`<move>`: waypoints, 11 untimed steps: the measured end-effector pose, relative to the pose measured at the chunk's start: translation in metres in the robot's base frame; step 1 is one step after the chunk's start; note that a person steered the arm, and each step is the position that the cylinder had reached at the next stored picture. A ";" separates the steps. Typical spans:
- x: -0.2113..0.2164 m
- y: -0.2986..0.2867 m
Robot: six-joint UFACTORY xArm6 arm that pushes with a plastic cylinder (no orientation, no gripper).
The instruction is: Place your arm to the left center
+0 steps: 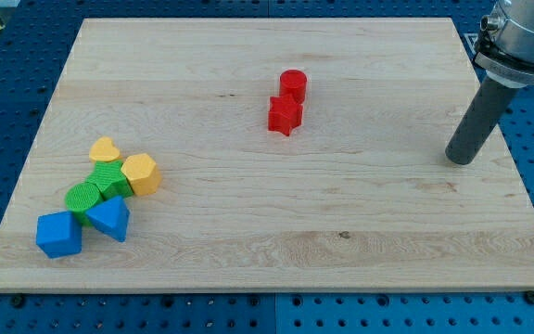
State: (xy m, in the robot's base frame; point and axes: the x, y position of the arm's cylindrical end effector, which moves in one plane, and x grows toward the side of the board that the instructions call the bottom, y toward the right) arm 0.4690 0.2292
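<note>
Your tip (459, 160) sits at the bench's (248, 241) right; no fingers fitted. Crossing leftward risks clipping the red star block (285, 116).

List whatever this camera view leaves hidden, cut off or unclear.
- Arm: cut off by the view's top and right edges; only the rod, my tip and part of the silver wrist show.
- Green blocks: packed together, partly covered by the blue blocks in front; shapes unclear.
- Red cylinder: its base is hidden behind the red star block; contact cannot be told.
- Blue surface around the table: cut off by the view's edges.
</note>
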 end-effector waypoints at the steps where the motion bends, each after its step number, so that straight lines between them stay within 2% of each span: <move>1: 0.000 -0.001; 3: 0.031 -0.111; 5: 0.023 -0.211; 6: -0.002 -0.255; 7: -0.051 -0.283; 9: -0.066 -0.453; 10: -0.043 -0.516; 11: 0.021 -0.528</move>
